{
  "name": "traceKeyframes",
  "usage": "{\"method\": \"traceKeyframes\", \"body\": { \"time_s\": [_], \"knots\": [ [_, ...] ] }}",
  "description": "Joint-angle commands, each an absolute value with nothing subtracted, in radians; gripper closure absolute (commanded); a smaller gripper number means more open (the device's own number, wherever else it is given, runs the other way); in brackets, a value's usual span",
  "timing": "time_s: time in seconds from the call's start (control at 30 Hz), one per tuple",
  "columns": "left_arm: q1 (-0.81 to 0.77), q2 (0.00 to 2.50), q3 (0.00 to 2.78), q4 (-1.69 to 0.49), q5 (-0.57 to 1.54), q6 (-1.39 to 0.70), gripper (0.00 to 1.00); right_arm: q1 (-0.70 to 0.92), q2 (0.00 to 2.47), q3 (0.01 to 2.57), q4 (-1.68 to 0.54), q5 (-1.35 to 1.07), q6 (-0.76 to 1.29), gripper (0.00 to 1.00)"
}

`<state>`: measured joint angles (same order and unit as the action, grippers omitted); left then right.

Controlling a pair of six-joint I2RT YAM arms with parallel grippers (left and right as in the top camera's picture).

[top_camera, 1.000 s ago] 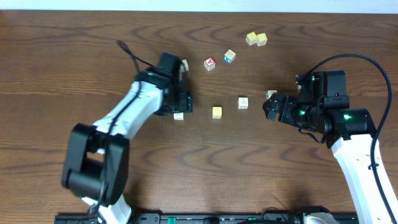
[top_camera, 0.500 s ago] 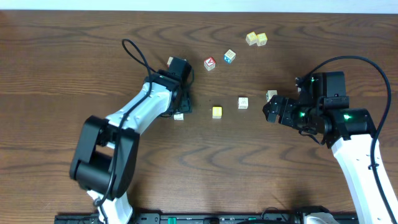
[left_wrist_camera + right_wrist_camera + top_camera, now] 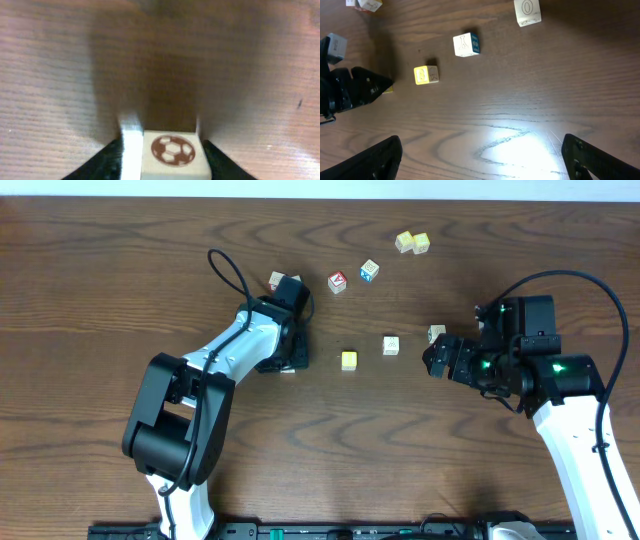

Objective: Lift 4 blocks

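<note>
**A:** The left gripper (image 3: 164, 159) has the tiny cream wooden cube with the brown football print (image 3: 172, 152) right between its fingers, sitting on the dark wooden table (image 3: 60, 75). The wrist view is blurry though. I honestly can't tell if the jaws are pinching it or just standing either side.

**B:** That's my worry too. If the pinch is light or off-centre, I reckon a cube that small twists out or drops as soon as the arm goes up.

**A:** Anything close by to knock?

**B:** There's a small tan wooden cube (image 3: 275, 280) just beside the back of that wrist. A sloppy lift could sweep it. On the other side, apart from the hand, sits the little yellow-topped wooden cube (image 3: 348, 360). Past that is a cream cube (image 3: 390, 345), then another cream one (image 3: 436, 333).

**A:** And the right gripper (image 3: 430, 358)?

**B:** Spread wide, holding nothing. That last cream cube is just beside it, not between the fingers, so closing from there probably misses or shoves it away.
</note>
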<state>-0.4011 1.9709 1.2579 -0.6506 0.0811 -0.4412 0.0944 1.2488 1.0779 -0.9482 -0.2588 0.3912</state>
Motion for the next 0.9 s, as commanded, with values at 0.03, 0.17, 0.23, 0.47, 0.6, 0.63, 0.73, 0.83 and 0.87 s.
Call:
{"method": "traceKeyframes", "body": {
  "time_s": [0.03,0.17,0.23,0.47,0.6,0.63,0.73,0.83,0.87],
  "knots": [
    [-0.405,2.003,1.251,-0.687,0.127,-0.420,0.58,0.101,1.250,1.078,-0.962,-0.263,0.403,0.01],
    [-0.405,1.987,1.253,-0.699,0.133,-0.420,0.73,0.101,1.250,1.078,-0.964,-0.259,0.403,0.01],
    [-0.405,1.975,1.253,-0.704,0.160,-0.420,0.75,0.101,1.250,1.078,-0.965,-0.259,0.403,0.01],
    [-0.424,1.958,1.253,-0.722,0.425,-0.420,0.76,0.101,1.250,1.078,-0.965,-0.259,0.403,0.01],
    [-0.503,1.958,1.250,-0.732,0.411,-0.421,0.76,0.101,1.250,1.078,-0.964,-0.259,0.403,0.01],
    [-0.522,1.958,1.248,-0.732,0.392,-0.424,0.76,0.101,1.250,1.078,-0.964,-0.259,0.403,0.01],
    [-0.587,1.958,1.247,-0.741,0.273,-0.455,0.76,0.101,1.250,1.078,-0.965,-0.259,0.403,0.01],
    [-0.643,1.958,1.247,-0.743,0.149,-0.489,0.75,0.101,1.250,1.077,-0.965,-0.259,0.403,0.01],
    [-0.653,1.958,1.247,-0.743,0.136,-0.491,0.74,0.101,1.250,1.078,-0.965,-0.258,0.403,0.01]
  ]
}}
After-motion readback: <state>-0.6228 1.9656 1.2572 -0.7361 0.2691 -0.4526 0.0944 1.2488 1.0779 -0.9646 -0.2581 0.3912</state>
